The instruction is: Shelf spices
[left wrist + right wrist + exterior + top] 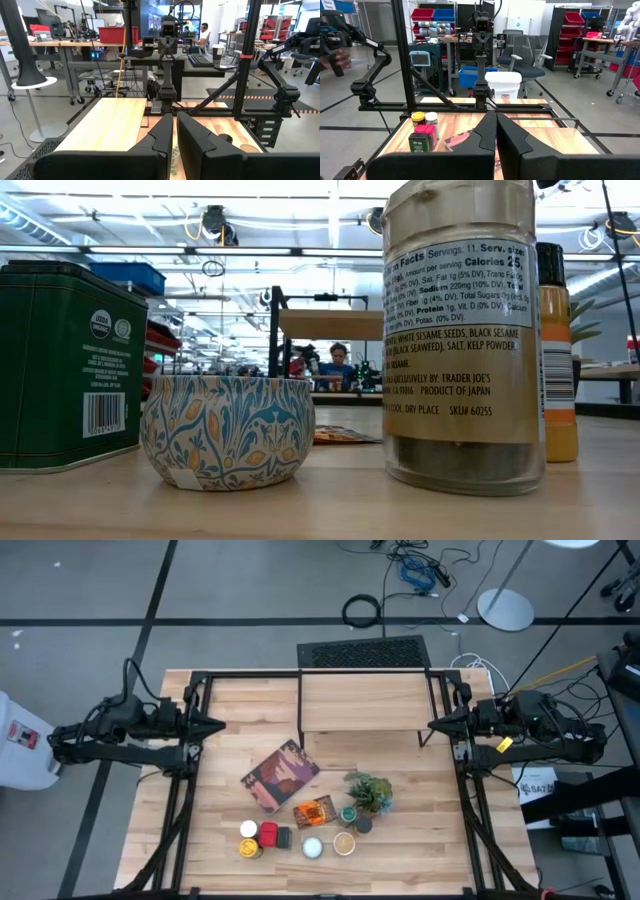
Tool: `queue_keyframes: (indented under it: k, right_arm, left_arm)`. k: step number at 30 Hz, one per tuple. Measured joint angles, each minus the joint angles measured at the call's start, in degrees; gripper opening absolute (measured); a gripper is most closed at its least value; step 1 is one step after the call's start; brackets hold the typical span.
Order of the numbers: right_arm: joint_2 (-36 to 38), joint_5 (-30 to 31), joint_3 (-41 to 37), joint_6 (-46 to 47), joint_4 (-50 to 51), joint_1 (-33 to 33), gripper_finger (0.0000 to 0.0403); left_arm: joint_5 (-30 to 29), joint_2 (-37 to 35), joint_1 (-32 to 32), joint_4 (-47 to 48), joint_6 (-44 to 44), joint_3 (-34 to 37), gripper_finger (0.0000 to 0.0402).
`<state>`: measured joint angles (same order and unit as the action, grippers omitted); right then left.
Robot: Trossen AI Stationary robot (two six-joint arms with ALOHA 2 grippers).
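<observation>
From overhead, your left gripper (218, 725) sits at the left edge of the table (430, 840), mid-height in the frame, fingers pressed together and holding nothing. Your right gripper (436, 724) mirrors it at the right edge, likewise closed and empty; the two point toward each other across the table. The shelf (360, 703), a pale wood board on a thin black frame, stands at top centre of the table between them, its board bare.

The spices are clustered in the lower centre of the overhead frame, well apart from both grippers. A flat orange packet (314, 811) lies just below a maroon picture book (279, 776) and left of a green potted plant (368, 791). Beneath them runs a loose row: a white-topped jar (248, 829), a red-topped tin (268, 834), a yellow-topped jar (249, 848), a white-lidded round tin (312, 847) and a tan-topped jar (344, 843), with a green-topped jar (348, 813) and a dark-topped one (364, 825) at the plant's base.

At table height, you see a green tin (70, 365) at far left, a patterned blue-and-orange round tin (226, 430) beside it, a tall sesame seasoning jar (462, 330) filling the right of centre, and an orange bottle (558, 350) behind it.
</observation>
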<state>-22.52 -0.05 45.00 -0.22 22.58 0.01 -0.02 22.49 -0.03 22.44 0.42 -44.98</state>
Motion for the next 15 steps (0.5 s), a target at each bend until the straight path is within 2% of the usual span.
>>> queue_keyframes:
  k: [12,15]
  right_arm:
    - [0.00,0.00,-0.01,-0.01,0.01,0.00,0.0000]
    - [0.01,0.00,-0.01,-0.01,0.00,-0.01,0.0000]
  left_arm:
    - [0.00,0.00,0.02,-0.84,0.26,-0.02,0.0034]
    - [-1.85,0.57,0.02,-1.01,2.76,-0.02,0.0034]
